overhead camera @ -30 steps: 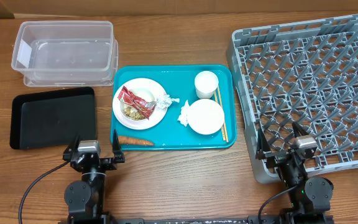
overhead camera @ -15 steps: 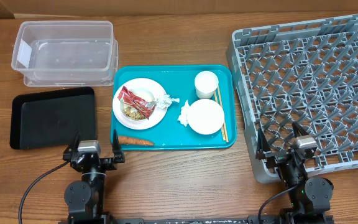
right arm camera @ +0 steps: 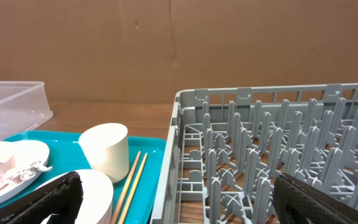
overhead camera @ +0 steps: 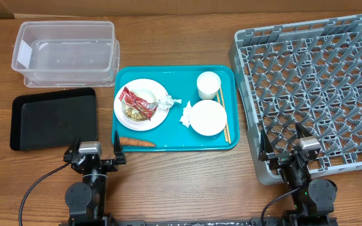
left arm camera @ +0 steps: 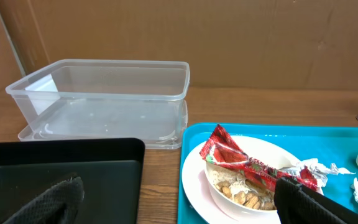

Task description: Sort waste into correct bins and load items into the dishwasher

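Observation:
On the teal tray (overhead camera: 168, 139) lie a white plate (overhead camera: 126, 116) with a bowl of beige scraps (overhead camera: 135, 113) under a red wrapper (overhead camera: 134, 100), foil and tissue (overhead camera: 166, 100), more tissue (overhead camera: 185, 114), a carrot (overhead camera: 137, 142), a white cup (overhead camera: 208, 85), an upturned white bowl (overhead camera: 207, 117) and chopsticks (overhead camera: 222, 113). The clear tub (overhead camera: 66, 53) and black tray (overhead camera: 54, 118) lie left. The grey rack (overhead camera: 313, 88) is right. My left gripper (overhead camera: 95, 152) is open and empty near the table's front edge, below the black tray. My right gripper (overhead camera: 284, 144) is open and empty at the rack's front edge.
The left wrist view shows the tub (left arm camera: 104, 93), black tray (left arm camera: 55, 168) and wrapper (left arm camera: 241, 158) ahead. The right wrist view shows the cup (right arm camera: 104, 151), chopsticks (right arm camera: 129, 180) and rack wall (right arm camera: 173, 155). Brown cardboard backs the table.

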